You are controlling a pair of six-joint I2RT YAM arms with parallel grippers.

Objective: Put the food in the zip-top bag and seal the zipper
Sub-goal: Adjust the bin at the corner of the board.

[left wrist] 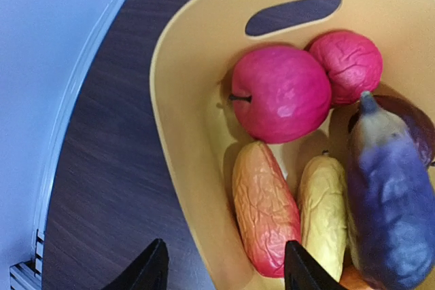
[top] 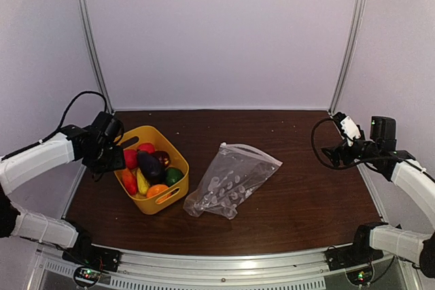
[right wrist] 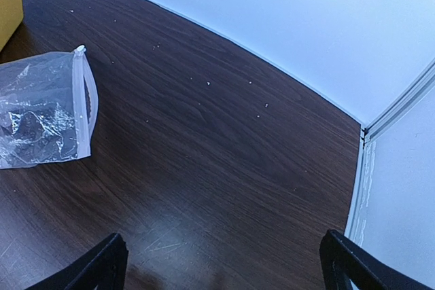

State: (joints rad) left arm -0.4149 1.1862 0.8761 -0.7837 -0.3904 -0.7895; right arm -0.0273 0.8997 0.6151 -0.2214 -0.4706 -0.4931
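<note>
The food (top: 149, 166) lies in a yellow basket (top: 158, 203) at the left of the table. Close up I see a red apple (left wrist: 280, 93), a smaller red fruit (left wrist: 345, 64), an orange-red oblong piece (left wrist: 265, 208), a yellow piece (left wrist: 325, 208) and a purple eggplant (left wrist: 394, 202). My left gripper (left wrist: 225, 255) hangs open above the basket's left wall (left wrist: 183, 168), one finger outside it and one over the orange-red piece, holding nothing. The zip-top bag (top: 230, 181) lies flat right of the basket, its zipper (right wrist: 86, 100) facing my right gripper (right wrist: 224, 263), which is open and far off at the right edge.
White walls and metal posts (top: 348, 39) close in the table on three sides. Dark wood (right wrist: 224, 140) stretches between the bag and the right gripper. The left arm (top: 41, 157) reaches in from the left over the table edge.
</note>
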